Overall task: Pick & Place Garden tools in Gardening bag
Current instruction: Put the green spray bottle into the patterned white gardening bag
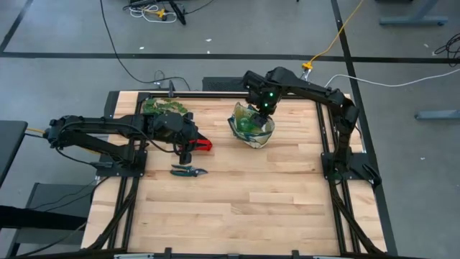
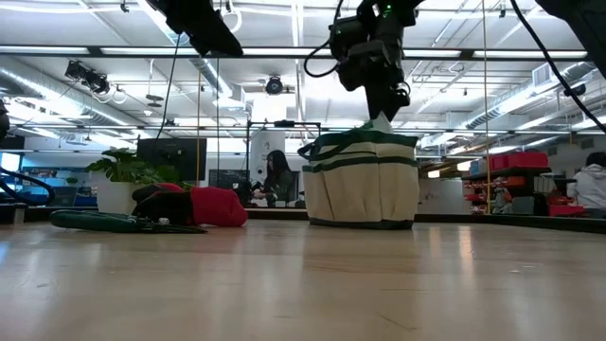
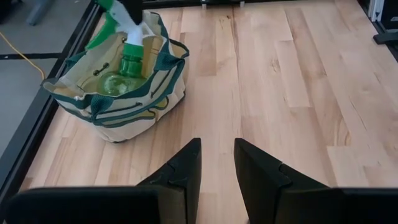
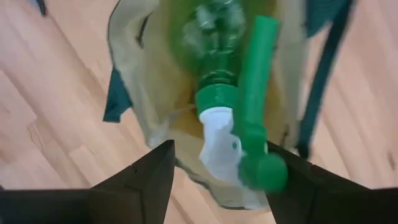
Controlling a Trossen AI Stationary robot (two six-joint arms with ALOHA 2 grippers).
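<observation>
One bottle sat in the bag; right end effector, spread, risked snagging its trigger, left end effector slightly parted, empty

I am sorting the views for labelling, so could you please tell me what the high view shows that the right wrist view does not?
Only the high view shows the pruning shears, the red gloves, the plant sprig and the left gripper by the gloves. Only the right wrist view shows the spray bottle's pale trigger between the right gripper's open jaws. Both show the gardening bag with the green spray bottle inside.
</observation>
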